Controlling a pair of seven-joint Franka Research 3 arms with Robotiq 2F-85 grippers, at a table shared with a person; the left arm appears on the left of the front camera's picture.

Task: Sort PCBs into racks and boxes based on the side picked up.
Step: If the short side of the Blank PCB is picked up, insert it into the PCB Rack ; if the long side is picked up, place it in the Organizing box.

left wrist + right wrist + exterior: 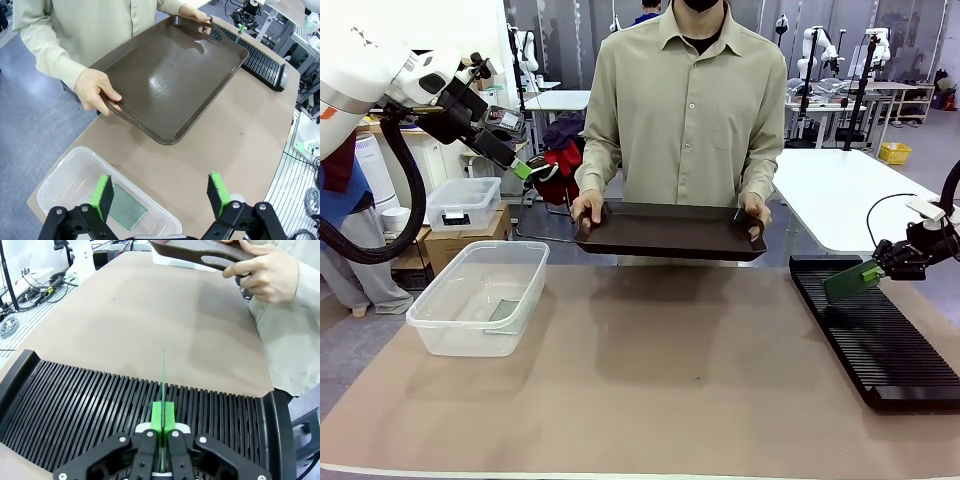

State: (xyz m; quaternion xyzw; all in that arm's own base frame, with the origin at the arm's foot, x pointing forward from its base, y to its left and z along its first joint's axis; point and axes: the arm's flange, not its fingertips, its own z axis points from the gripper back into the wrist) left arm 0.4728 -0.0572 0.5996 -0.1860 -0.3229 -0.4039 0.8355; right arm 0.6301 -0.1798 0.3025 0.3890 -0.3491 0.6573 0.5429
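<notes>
**While one board lies boxed, the other hangs over the rack**

Since the dark brown tray is bare, I judge sorting nearly done. Long black slotted rack: my right gripper pinches a thin green circuit board edge-on above it. Clear plastic tub: second green board inside; my left gripper gapes, empty.

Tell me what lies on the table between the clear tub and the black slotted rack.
Nothing: in the front view the stretch of brown table between the clear tub and the rack is bare. The person's dark tray is held behind that stretch.
</notes>
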